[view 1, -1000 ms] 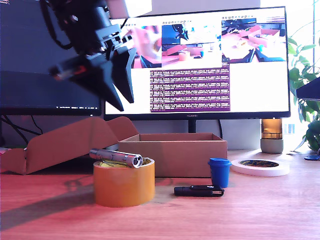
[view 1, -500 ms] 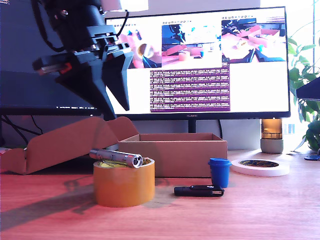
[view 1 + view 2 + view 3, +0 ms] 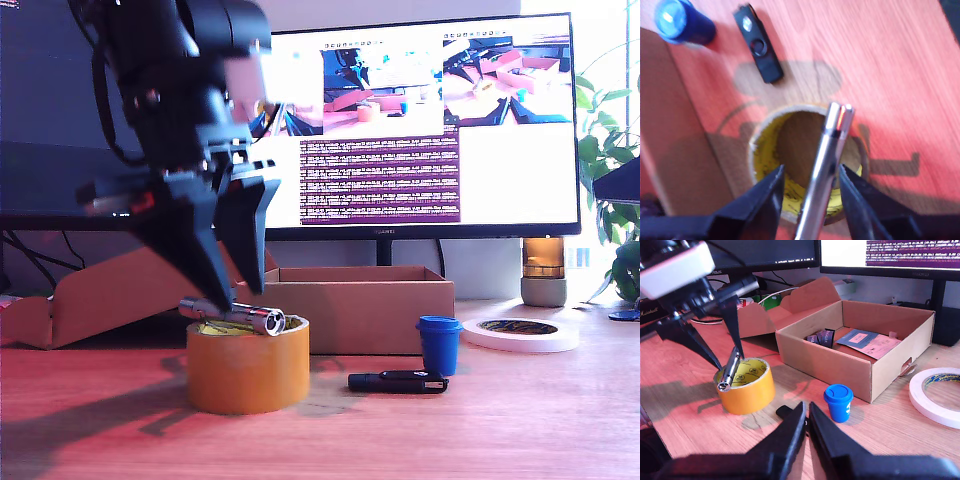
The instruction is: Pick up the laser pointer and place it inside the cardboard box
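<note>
You see my first gripper point(image 3: 237, 300) at the left of the exterior view: matte black, two long wedge-shaped fingers point(image 3: 203, 250), a pale block above them, black cables, a small red mark. My second gripper point(image 3: 806, 411) has similar black pointed fingers.

Silver laser pointer point(image 3: 262, 320) flat across tape roll point(image 3: 247, 368); brown cardboard box point(image 3: 350, 312) open just behind.

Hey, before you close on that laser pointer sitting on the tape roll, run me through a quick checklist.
1. My first gripper straddles the laser pointer: ok.
2. My first gripper open: ok.
3. Its fingers touching the pointer: cannot tell.
4. Pointer lying across the top of the tape roll: ok.
5. Cardboard box open, with bare floor left: ok.
6. My second gripper away from the roll: ok.
</note>
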`<action>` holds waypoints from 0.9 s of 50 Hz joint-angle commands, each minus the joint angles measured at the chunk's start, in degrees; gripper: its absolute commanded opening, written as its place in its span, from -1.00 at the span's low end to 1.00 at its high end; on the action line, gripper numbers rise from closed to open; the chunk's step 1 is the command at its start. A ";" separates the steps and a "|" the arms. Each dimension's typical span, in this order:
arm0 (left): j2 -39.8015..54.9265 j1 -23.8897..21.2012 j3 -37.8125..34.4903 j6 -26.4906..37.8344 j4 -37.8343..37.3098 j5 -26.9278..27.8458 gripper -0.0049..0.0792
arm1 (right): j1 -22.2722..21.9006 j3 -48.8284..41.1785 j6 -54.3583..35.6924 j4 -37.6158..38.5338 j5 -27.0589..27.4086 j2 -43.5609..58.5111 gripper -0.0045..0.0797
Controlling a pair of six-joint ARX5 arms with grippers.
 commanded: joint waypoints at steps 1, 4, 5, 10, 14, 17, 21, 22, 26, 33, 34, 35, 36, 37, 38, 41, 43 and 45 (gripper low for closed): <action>1.14 -0.37 -0.57 -0.13 -0.20 0.11 -0.15 | 0.22 -0.70 -0.33 0.22 0.20 0.15 -0.92; 1.36 -0.37 -0.59 -0.13 -0.17 0.13 -0.15 | 0.22 -0.70 -0.33 0.22 0.17 0.15 -0.92; 1.49 -0.37 -0.59 -0.13 -0.07 0.13 -0.15 | 0.22 -0.70 -0.33 0.22 0.17 0.15 -0.92; 1.99 -0.37 -0.59 -0.13 0.61 0.13 -0.15 | 0.22 -0.70 -0.33 0.22 0.20 0.15 -0.92; 2.54 -0.37 -0.59 -0.13 0.68 0.13 -0.15 | 0.22 -0.70 -0.33 0.24 0.17 0.15 -0.92; 3.28 -0.37 -0.59 -0.13 0.66 0.11 -0.15 | 0.22 -0.70 -0.33 0.22 0.17 0.15 -0.92; 3.98 -0.37 -0.59 -0.13 0.76 0.11 -0.15 | 0.22 -0.70 -0.33 0.24 0.17 0.15 -0.92; 4.00 -0.37 -0.59 -0.11 0.74 0.13 -0.15 | 0.22 -0.70 -0.33 0.24 0.17 0.15 -0.92; 4.11 -0.37 -0.59 -0.11 1.49 0.11 -0.15 | 0.22 -0.70 -0.33 0.24 0.17 0.15 -0.92; 4.11 -0.37 -0.59 -0.11 1.75 0.11 -0.18 | 0.22 -0.70 -0.33 0.22 0.20 0.15 -0.92; 4.13 -0.37 -0.59 -0.11 1.68 0.13 -0.20 | 0.22 -0.70 -0.33 0.24 0.17 0.15 -0.92; 4.13 -0.37 -0.59 -0.11 1.68 0.15 -0.23 | 0.22 -0.70 -0.33 0.22 0.17 0.15 -0.92; 4.15 -0.37 -0.59 -0.11 1.73 0.15 -0.27 | 0.22 -0.70 -0.33 0.22 0.17 0.15 -0.92; 4.17 -0.37 -0.59 -0.11 1.77 0.15 -0.31 | 0.22 -0.70 -0.33 0.22 0.17 0.15 -0.92; 4.17 -0.37 -0.59 -0.13 1.77 0.17 -0.36 | 0.22 -0.70 -0.33 0.22 0.20 0.15 -0.92; 4.20 -0.37 -0.59 -0.13 1.68 0.20 -0.53 | 0.22 -0.70 -0.33 0.24 0.20 0.15 -0.92; 4.20 -0.37 -0.59 -0.13 1.51 0.17 -0.64 | 0.22 -0.70 -0.33 0.24 0.20 0.15 -0.92; 4.20 -0.37 -0.59 -0.13 1.51 0.17 -0.73 | 0.22 -0.70 -0.33 0.24 0.20 0.15 -0.92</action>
